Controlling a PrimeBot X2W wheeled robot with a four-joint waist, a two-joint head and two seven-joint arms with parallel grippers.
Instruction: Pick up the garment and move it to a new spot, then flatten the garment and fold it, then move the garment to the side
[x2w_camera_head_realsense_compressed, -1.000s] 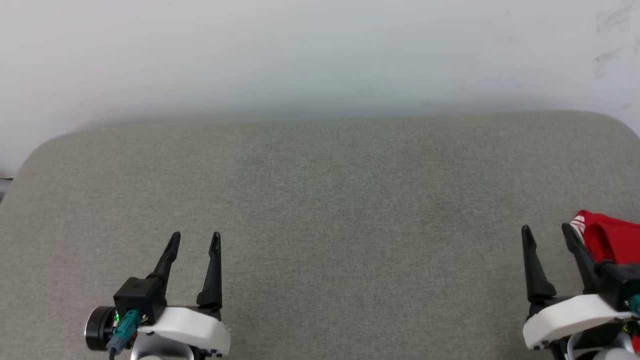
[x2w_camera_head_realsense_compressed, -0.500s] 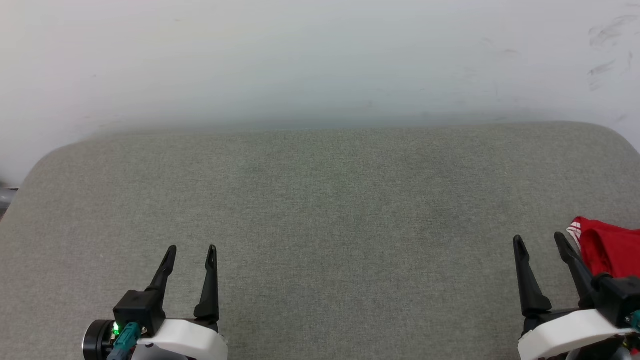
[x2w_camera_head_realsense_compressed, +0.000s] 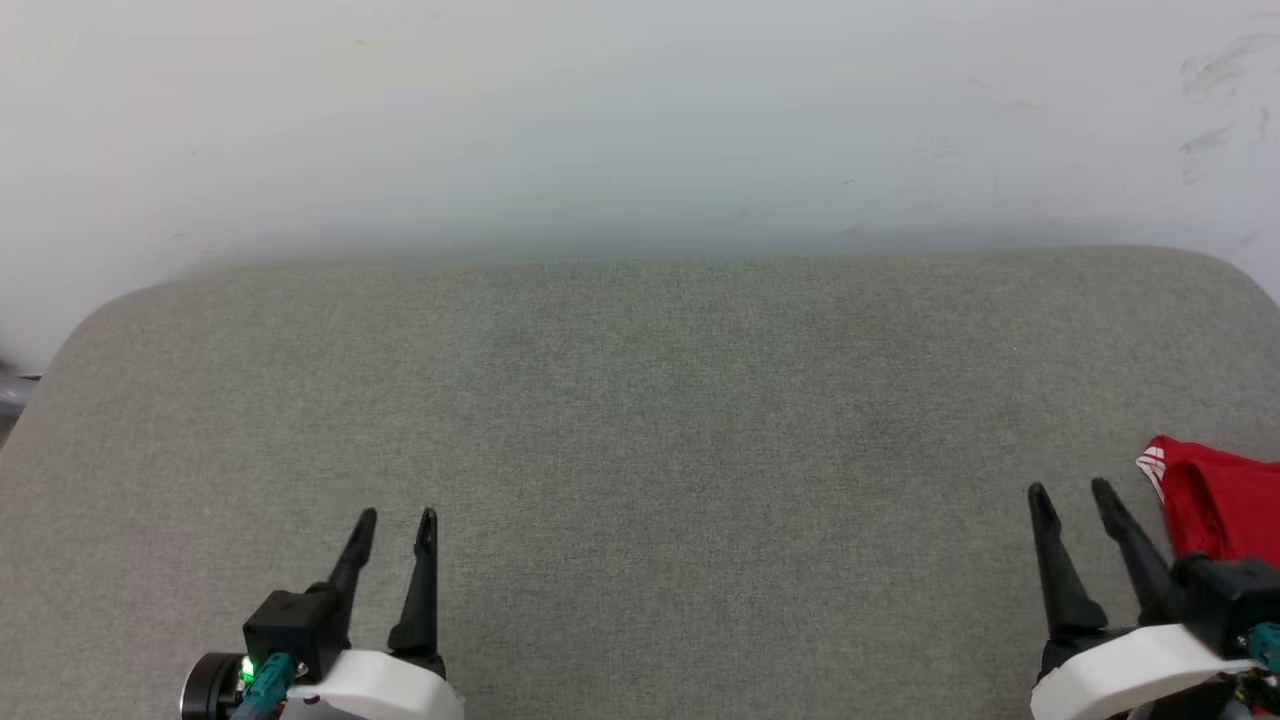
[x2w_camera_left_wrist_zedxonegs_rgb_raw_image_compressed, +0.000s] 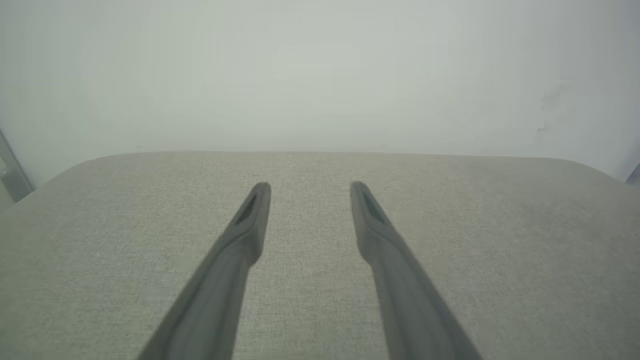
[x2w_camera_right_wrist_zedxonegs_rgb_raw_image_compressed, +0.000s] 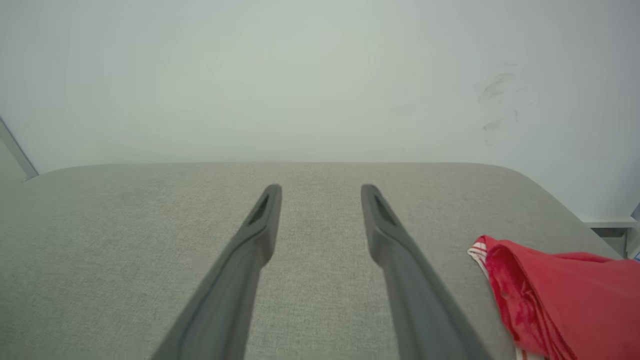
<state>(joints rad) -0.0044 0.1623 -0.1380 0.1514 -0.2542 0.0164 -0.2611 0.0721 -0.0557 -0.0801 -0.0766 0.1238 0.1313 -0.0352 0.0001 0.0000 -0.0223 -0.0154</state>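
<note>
Pale, lightly scuffed wall (x2w_camera_head_realsense_compressed: 640, 120) backs a grey woven-fabric table with rounded corners (x2w_camera_head_realsense_compressed: 640, 400) in the head view; the left gripper (x2w_camera_head_realsense_compressed: 398, 513) sits low at the near left and the right gripper (x2w_camera_head_realsense_compressed: 1068, 487) low at the near right, each with its two long dark fingers parted and nothing between them, a resting pose that leaves the middle of the cloth open for work; one garment, a red jersey with red-and-white striped trim (x2w_camera_head_realsense_compressed: 1220, 500), lies bunched at the far right edge, just beside the right gripper and cut off by the frame, so whether it is folded I cannot tell; lying there fits either a shirt waiting to be fetched or one already set aside. Left wrist view: the left gripper (x2w_camera_left_wrist_zedxonegs_rgb_raw_image_compressed: 309, 185) holds its jaws apart over bare grey fabric. Right wrist view: the right gripper (x2w_camera_right_wrist_zedxonegs_rgb_raw_image_compressed: 321, 187) is likewise spread and empty, the garment (x2w_camera_right_wrist_zedxonegs_rgb_raw_image_compressed: 560, 295) heaped near its outer finger, apart from it. Count: one garment, one table, two grippers, four fingers.
</note>
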